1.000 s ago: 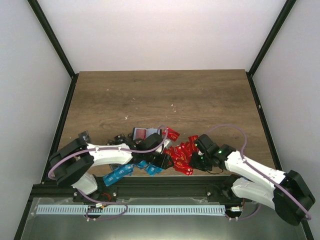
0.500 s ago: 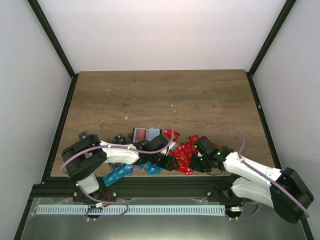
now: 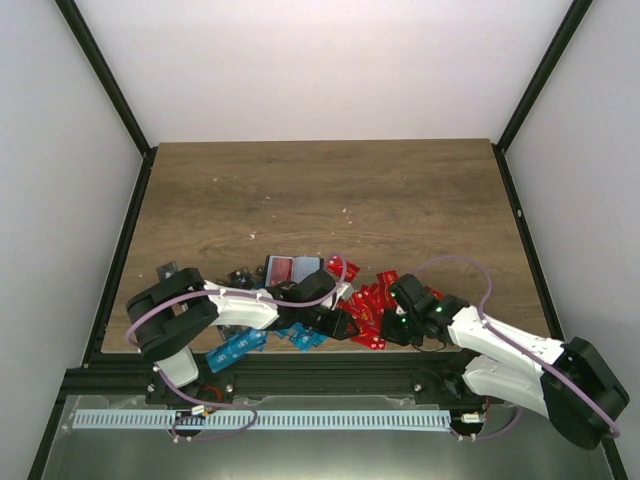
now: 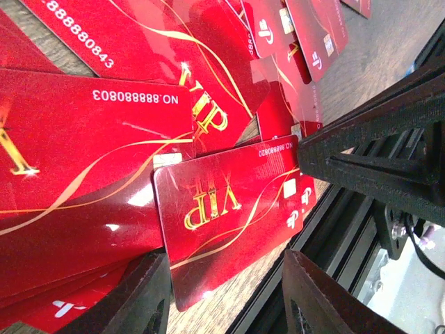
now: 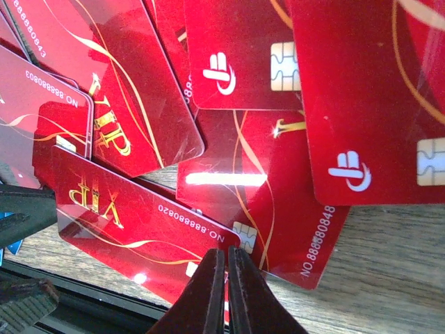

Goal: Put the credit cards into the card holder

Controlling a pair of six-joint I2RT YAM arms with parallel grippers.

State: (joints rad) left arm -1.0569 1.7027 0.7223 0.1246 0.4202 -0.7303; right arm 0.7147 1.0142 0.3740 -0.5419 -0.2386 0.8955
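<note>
- You have both arms on one card: the red VIP card point(image 4: 229, 209) at the 6 o'clock edge of the red cards point(image 3: 368, 305). If your left fingers point(image 4: 139, 299) close now, they may strike the right fingers point(image 5: 208, 292), which sit at that card's corner.
- That card lies right by the bench point(image 3: 330, 190) edge, next to the black frame rail point(image 3: 320, 372). It is glossy, so a push rather than a clean pinch could send it over the edge and into the gap.
- The cards overlap like shingles. A low grip may lift two at once, or drag the neighbours along.
- The card holder point(image 3: 288, 270) lies at about 10 o'clock from the pile, close to the left arm's forearm, with something red showing in it. A careless carry could knock it or scatter the blue cards point(image 3: 238, 345) at 8 o'clock.
- Your left fingers are spread wide — one on each side of the VIP card's near edge. They hold nothing, and I see no contact with the card.
- Your right fingers are pressed together with only a hairline between them, tips at the VIP card's corner. Whether the corner is actually pinched, I cannot tell.
</note>
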